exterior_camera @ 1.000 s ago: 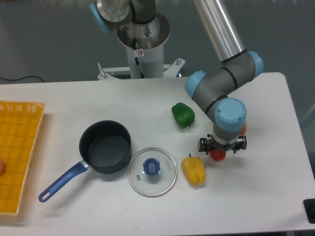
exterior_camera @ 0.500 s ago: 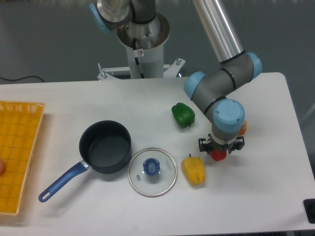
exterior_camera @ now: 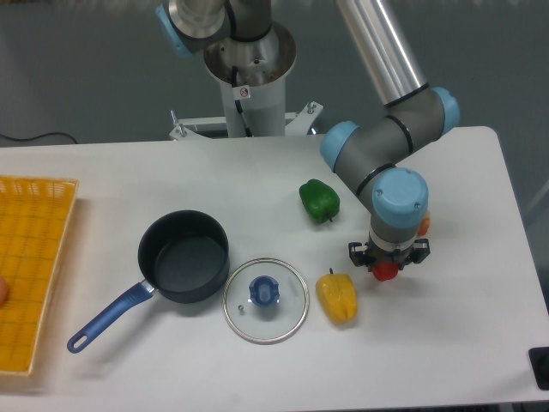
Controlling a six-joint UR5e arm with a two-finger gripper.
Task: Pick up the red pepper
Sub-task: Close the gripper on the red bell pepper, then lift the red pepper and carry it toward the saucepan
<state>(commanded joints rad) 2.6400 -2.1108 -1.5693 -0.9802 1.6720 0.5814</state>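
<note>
Gripper (exterior_camera: 387, 260) sits straight over the red pepper (exterior_camera: 385, 271), which lies just right of the yellow pepper (exterior_camera: 337, 298); only 1 small red patch shows under the wrist. Compared with 1 s ago, the wrist has stayed in place and the visible red has shrunk. Likely the fingers are closing around it, but grip cannot be confirmed. Green pepper (exterior_camera: 319, 199) sits up-left of the yellow pepper, untouched.
</note>
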